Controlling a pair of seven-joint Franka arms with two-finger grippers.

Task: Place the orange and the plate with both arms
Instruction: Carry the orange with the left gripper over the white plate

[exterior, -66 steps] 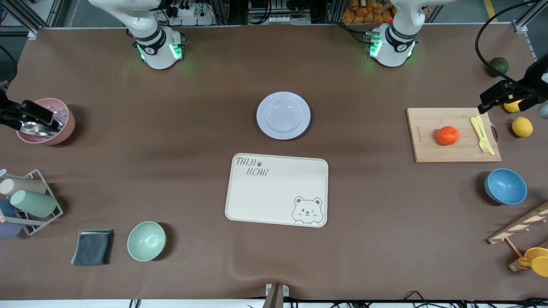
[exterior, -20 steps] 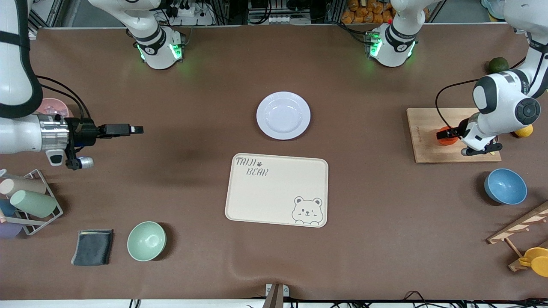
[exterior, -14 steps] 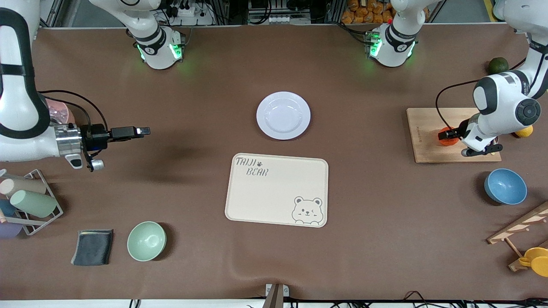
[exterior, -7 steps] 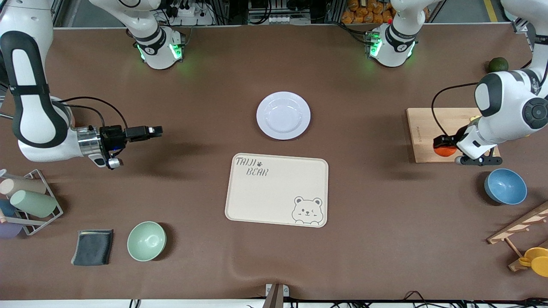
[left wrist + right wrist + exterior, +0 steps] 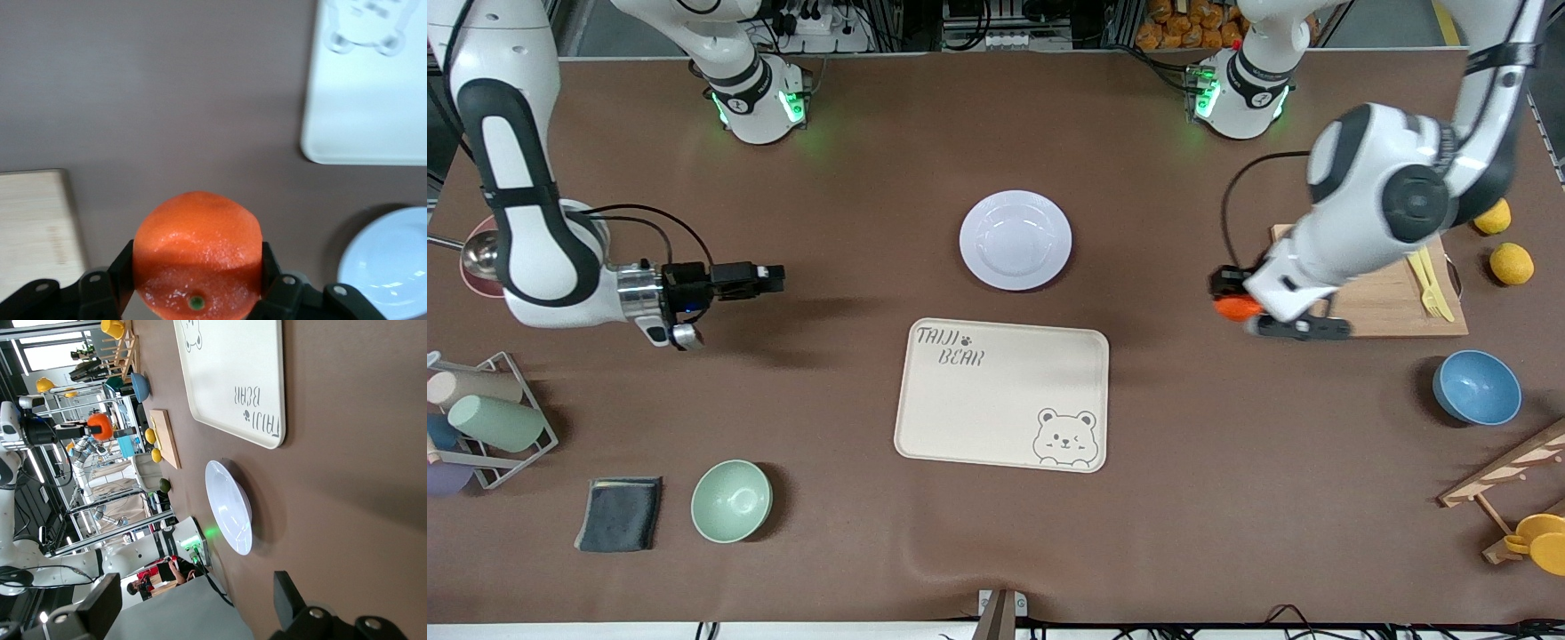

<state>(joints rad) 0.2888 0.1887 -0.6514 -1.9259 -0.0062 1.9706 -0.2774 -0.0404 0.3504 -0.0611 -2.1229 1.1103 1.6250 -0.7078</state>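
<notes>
The orange (image 5: 1234,308) is held in my left gripper (image 5: 1230,300), which is shut on it in the air over the bare brown table between the wooden cutting board (image 5: 1383,307) and the cream tray (image 5: 1002,394). In the left wrist view the orange (image 5: 197,253) fills the space between the black fingers (image 5: 107,287). The pale lavender plate (image 5: 1016,240) lies on the table farther from the front camera than the tray. My right gripper (image 5: 769,278) is open and empty, high over the table toward the right arm's end and pointing at the plate (image 5: 229,507).
A yellow fork (image 5: 1429,281) lies on the cutting board. Two yellow fruits (image 5: 1512,263) and a blue bowl (image 5: 1476,387) are at the left arm's end. A green bowl (image 5: 731,500), a grey cloth (image 5: 619,514) and a cup rack (image 5: 489,418) are at the right arm's end.
My left gripper closed on the orange on the cutting board, lifted it and carried it off the board toward the tray. My right gripper moved from the pink bowl toward the plate.
</notes>
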